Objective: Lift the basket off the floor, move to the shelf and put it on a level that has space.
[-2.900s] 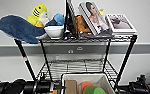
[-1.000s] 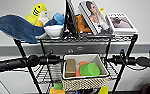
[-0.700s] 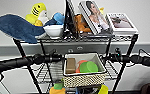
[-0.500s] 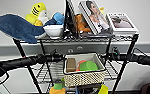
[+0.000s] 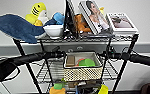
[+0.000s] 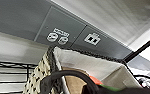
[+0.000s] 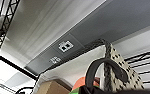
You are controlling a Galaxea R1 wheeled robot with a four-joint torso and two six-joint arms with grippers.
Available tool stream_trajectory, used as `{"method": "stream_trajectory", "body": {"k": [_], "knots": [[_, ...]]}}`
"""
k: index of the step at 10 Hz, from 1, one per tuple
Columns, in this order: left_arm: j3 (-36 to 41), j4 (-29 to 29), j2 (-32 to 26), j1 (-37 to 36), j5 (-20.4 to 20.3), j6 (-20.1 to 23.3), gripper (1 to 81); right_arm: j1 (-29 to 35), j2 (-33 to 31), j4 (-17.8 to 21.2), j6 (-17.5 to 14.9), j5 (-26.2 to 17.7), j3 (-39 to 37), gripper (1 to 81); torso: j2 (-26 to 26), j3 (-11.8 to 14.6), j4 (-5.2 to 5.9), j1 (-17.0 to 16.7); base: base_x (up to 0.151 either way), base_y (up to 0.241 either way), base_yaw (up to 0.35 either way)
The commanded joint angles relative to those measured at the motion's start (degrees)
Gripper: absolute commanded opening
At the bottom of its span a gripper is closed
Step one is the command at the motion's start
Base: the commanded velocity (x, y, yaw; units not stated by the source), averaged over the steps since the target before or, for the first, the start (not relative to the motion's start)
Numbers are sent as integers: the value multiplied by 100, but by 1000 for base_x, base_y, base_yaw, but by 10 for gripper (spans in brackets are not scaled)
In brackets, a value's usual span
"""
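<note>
A: Pincers, state?
B: Left pincer (image 5: 61,54) and right pincer (image 5: 106,54) at the basket's (image 5: 82,72) two ends; fingers not legible, cannot tell.
A: Basket?
B: Between the pincers, over the shelf's (image 5: 121,75) second level (image 5: 44,72); resting or held clear, undetermined.
A: Above them?
B: Top tier: plush shark (image 5: 16,26), bowl (image 5: 53,31), books (image 5: 96,17).
A: Beyond?
B: Pale wall (image 6: 131,15), grey trunking with sockets (image 6: 92,38).

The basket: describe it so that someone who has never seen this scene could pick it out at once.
Find the black wire shelf against the pale wall. Beneath its crowded top tier of plush toys and books, the basket sits between the robot's two dark arms. It is the only woven cream container with a white lining; a tan block and green and orange items lie inside.
</note>
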Motion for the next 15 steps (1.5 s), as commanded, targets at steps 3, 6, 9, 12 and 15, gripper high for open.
{"method": "stream_trajectory", "body": {"k": [3,6,9,12,15], "knots": [[-307,130,203,-1094,26,70,10,708,102,82,44,-3,-206,10,0,0,0,0,0,0,0],[-79,130,63,-1085,17,78,811,761,58,82,62,-117,-145,10,0,2,0,0,0,0,0],[18,86,-86,-1077,17,70,811,823,-91,91,80,-196,-48,811,0,0,0,0,0,0,0],[493,86,-499,-1042,-1,61,811,796,-328,90,89,-170,276,811,0,0,0,2,0,0,0],[1098,95,-1323,-928,-62,61,811,797,-995,64,212,-109,1075,811,0,0,0,2,0,0,0]]}}
